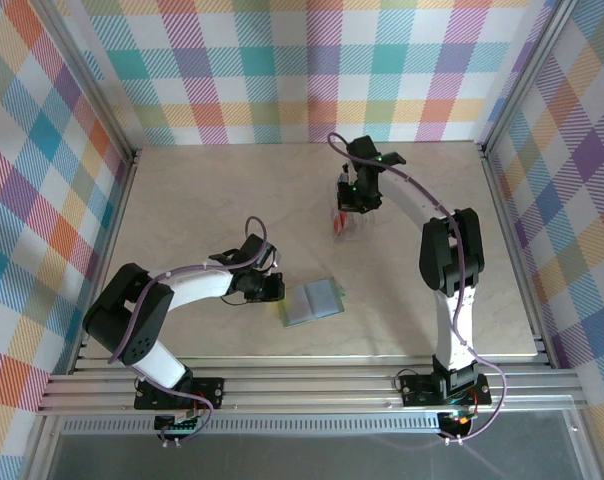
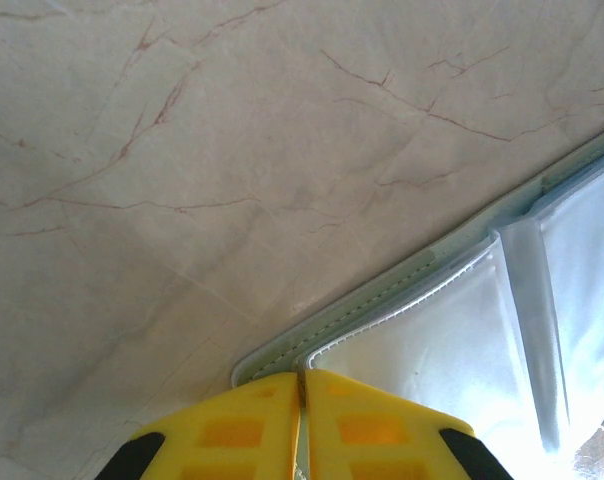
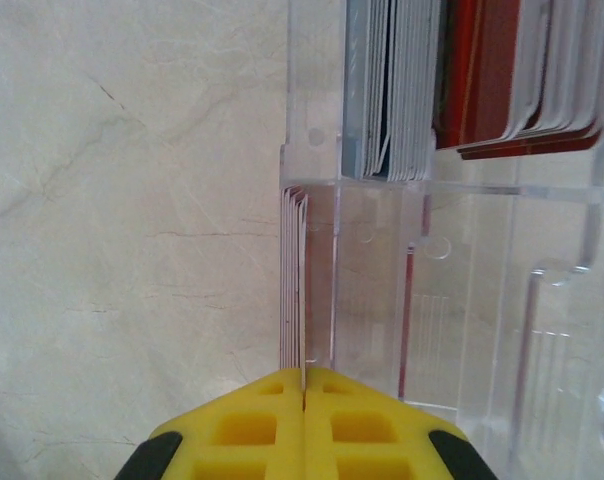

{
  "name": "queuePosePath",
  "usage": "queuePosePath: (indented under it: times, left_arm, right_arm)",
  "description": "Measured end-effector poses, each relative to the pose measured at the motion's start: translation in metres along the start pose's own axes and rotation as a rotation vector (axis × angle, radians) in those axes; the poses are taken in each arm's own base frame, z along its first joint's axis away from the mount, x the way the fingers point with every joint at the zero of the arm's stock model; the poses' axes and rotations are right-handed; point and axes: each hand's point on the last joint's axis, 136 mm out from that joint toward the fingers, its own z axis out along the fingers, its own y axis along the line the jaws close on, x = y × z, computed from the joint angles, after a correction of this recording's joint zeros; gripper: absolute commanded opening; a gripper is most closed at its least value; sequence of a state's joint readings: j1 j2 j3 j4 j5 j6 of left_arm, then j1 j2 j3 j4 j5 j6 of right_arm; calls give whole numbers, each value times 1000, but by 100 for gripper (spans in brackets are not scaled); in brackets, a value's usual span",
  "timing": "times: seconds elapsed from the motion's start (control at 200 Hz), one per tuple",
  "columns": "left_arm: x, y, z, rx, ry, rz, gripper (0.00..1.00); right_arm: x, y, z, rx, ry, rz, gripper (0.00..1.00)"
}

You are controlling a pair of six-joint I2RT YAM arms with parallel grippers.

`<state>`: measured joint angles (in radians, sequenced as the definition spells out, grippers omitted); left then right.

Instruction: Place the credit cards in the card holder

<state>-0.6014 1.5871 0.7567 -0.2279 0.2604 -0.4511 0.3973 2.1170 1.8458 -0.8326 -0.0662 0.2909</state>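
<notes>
The sage-green card holder [image 1: 312,301] lies open on the table, its clear inner pockets [image 2: 452,350] facing up. My left gripper [image 1: 269,288] is slightly open at its left edge; the yellow fingertips [image 2: 302,385] are at the stitched green rim [image 2: 332,325]. Farther back, my right gripper [image 1: 354,200] sits at a clear plastic rack [image 1: 343,222]. It is shut on a thin pale credit card [image 3: 300,290], seen edge-on at the rack's left side and running into the pinch [image 3: 303,378]. More credit cards stand in the rack: a pale and blue stack [image 3: 387,90] and a red stack [image 3: 492,80].
The clear rack [image 3: 462,300] has several upright dividers to the right of the gripped card. Bare marble tabletop [image 1: 202,200] lies between the arms and the checked walls. An aluminium frame rail [image 1: 312,385] runs along the near edge.
</notes>
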Motion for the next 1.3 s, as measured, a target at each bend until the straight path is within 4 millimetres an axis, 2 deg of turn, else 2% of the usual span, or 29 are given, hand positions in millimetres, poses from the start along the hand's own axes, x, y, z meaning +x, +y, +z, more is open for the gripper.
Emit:
queuePosePath:
  times: [0.28, 0.355, 0.5, 0.585, 0.655, 0.735, 0.795, 0.845, 0.905, 0.96, 1.1, 1.3]
  left_arm:
    - [0, 0, 0, 0, 3, -1, 11]
    - [0, 0, 0, 1, 5, -2, 11]
    - [0, 0, 0, 0, 6, -2, 11]
    - [0, 0, 0, 1, 6, -2, 11]
    - [0, 0, 0, 1, 7, -2, 11]
    - [0, -1, 0, 2, 8, -2, 11]
    - [0, -1, 0, 2, 8, -2, 11]
    - [0, -1, 0, 2, 8, -2, 11]
    - [0, -1, 1, 2, 9, -2, 11]
    - [0, -1, 1, 2, 9, -2, 11]
    - [0, -1, 1, 2, 8, -2, 11]
    - [0, -1, 0, 2, 9, -3, 10]
  right_arm:
    - [3, 4, 3, -28, 19, 2, 3]
    - [4, 6, 3, -36, 22, 2, 5]
    - [4, 7, 2, -56, 28, 6, 15]
    - [5, 10, 2, -73, 33, 11, 16]
    - [5, 11, 2, -85, 37, 11, 11]
    - [6, 13, 1, -95, 38, 15, 1]
    - [5, 13, 2, -100, 39, 14, 0]
    - [5, 12, 1, -100, 38, 19, 5]
    - [5, 11, 1, -99, 38, 20, 20]
    - [4, 10, 1, -88, 35, 18, 25]
    - [5, 5, 5, -61, 43, 19, 30]
    - [9, -2, 26, -36, 87, 18, 33]
